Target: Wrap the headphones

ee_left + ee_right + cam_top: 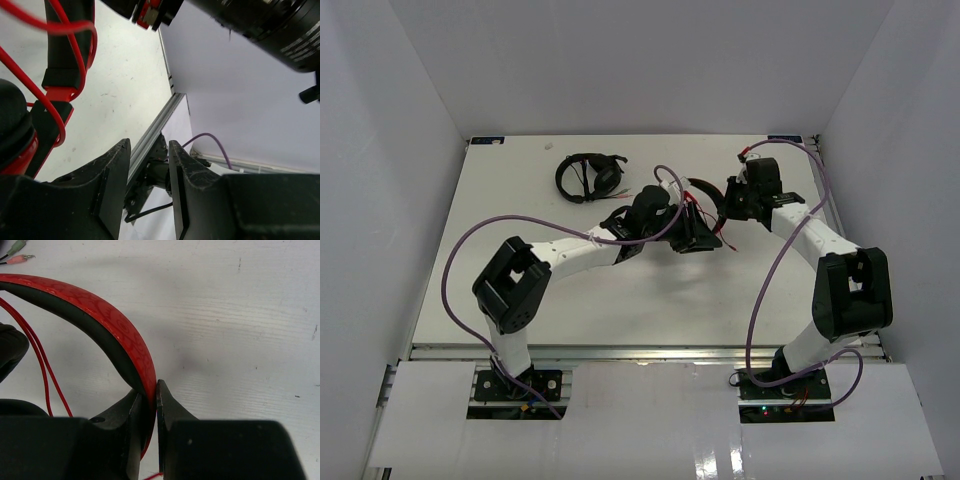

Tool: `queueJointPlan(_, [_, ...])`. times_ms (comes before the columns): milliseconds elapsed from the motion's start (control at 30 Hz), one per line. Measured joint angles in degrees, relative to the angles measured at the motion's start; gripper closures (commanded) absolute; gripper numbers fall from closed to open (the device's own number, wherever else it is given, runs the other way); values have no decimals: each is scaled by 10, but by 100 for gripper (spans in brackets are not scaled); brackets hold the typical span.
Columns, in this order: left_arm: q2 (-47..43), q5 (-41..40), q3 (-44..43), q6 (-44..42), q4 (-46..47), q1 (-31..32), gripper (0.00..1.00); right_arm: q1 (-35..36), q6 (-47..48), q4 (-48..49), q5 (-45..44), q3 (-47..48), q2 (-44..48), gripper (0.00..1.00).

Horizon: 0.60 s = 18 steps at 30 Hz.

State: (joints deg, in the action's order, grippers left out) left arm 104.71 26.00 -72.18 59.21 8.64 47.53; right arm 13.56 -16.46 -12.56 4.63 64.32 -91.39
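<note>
**Right arm has the band pinned, left arm hovers with empty jaws**

Closest in, the left gripper [149, 150] is standing with its jaws parted and nothing between them, just table [620, 300] and frame rail showing through the gap. Right beside it are loops of the thin red cable [92, 42] and one earcup [12, 125] with its black padding.

Move over to the right gripper [149, 390] and it's clamped tight on the headband of the red headphones [100, 315], which sit mid-table between the two arms. That band looks stiff and springy, so it makes a good firm handle, and the right arm has picked the sensible spot. The cable is a different story: light, limp, likely to snag or slip. It probably wants a gentle pinch on a slack stretch, away from where it enters the cup.

Just beyond lie green and pink jack plugs [17, 252]. Further back, well apart, a black headset [588, 177] lies untouched.

As for lettering, the band has a swirling pattern, but no brand or writing can be read.
</note>
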Motion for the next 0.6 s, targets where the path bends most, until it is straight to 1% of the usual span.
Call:
queueJointPlan(67, [-2,-6,2,-17,-7,6,53,-4,0,-2,2,2,0,92])
queueJointPlan(133, [-8,-13,9,-37,-13,11,50,-7,-1,-4,3,2,0,92])
queueJointPlan(300, [-44,-22,27,-109,-32,23,37,-11,2,-7,3,4,0,92])
queueJointPlan(400, [-92,-23,37,-151,-41,26,31,-11,8,-7,3,4,0,92])
queueJointPlan(600, [-222,-47,60,-254,-82,28,27,-11,37,-6,11,4,0,92])
